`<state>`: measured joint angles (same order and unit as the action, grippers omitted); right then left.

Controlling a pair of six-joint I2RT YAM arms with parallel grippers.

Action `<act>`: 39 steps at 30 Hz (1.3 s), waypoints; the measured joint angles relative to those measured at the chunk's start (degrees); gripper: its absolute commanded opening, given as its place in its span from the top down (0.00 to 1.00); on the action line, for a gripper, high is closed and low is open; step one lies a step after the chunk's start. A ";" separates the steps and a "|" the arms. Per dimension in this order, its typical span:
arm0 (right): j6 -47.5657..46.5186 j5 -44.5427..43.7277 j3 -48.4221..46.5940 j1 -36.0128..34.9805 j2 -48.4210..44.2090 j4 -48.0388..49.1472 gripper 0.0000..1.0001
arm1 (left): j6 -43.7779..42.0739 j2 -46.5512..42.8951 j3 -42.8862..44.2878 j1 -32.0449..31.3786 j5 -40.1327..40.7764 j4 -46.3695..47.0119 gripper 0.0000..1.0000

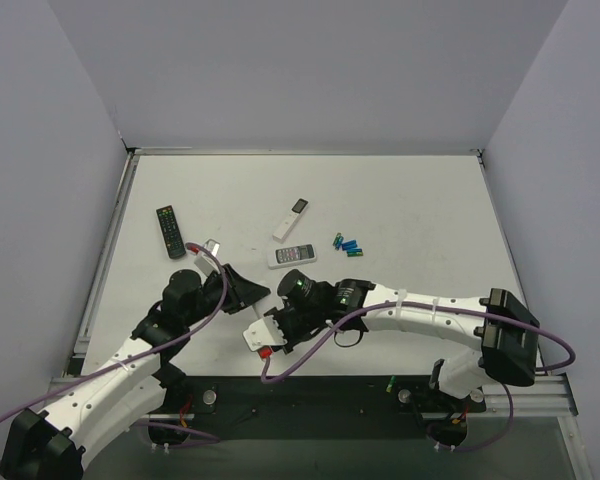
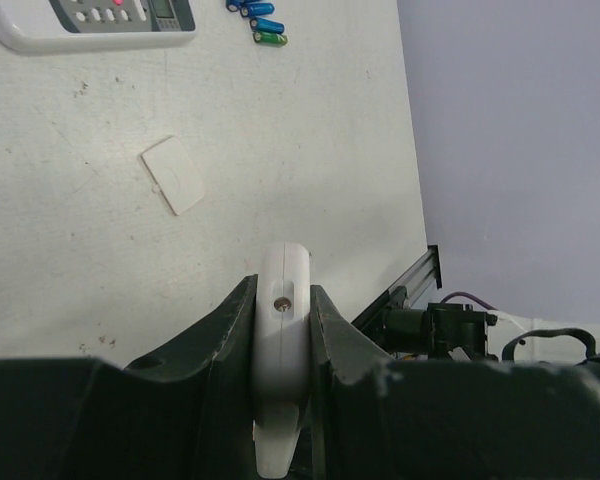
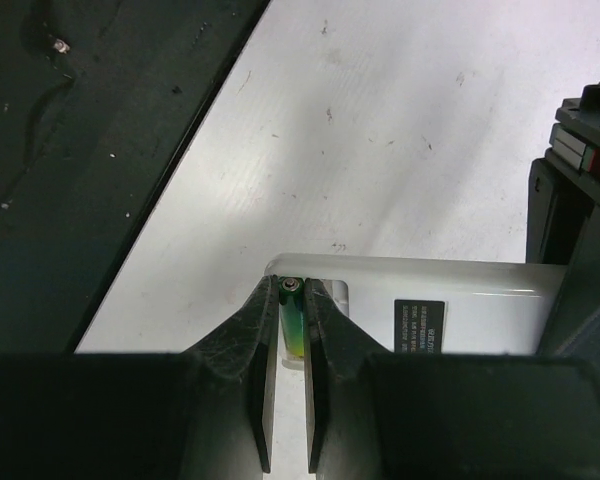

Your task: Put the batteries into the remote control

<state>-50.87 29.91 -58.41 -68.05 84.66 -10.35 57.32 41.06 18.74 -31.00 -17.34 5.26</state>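
Rigid, likely light remote control (image 2: 283, 360) clamped edgewise in left gripper (image 2: 283, 297); right gripper (image 3: 290, 292) pinches tiny green battery (image 3: 291, 325) across its barrel, probably slick, roll-prone.

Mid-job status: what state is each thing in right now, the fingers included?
Short white remote control with red button face: cover off, gripped on edge.
Green cylindrical battery: gripped, tip at the remote's back.
Small white plastic battery cover: off, lying flat on the table.
Loose blue and green batteries: lying unloaded.
Left fingers: shut on the remote control.
Right fingers: shut on the green battery.
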 measured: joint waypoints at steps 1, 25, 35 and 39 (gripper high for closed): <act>-0.04 -0.81 0.00 -0.28 0.33 0.13 1.00 | 0.09 0.00 -0.17 0.00 0.63 -0.13 1.00; 1.64 -7.21 7.45 -1.42 5.14 13.22 0.96 | 5.75 -0.24 -14.51 0.00 10.12 13.77 1.00; 2.82 -7.48 7.74 -0.85 10.43 17.79 0.96 | 2.75 7.50 -17.44 -0.02 12.63 22.18 1.00; 2.80 -7.43 7.74 -0.24 10.62 18.01 0.96 | 1.36 10.32 -17.44 -0.02 12.81 25.86 1.00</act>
<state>-48.07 22.48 -50.68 -68.29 95.29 7.66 58.67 51.37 1.30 -31.03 -4.54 31.11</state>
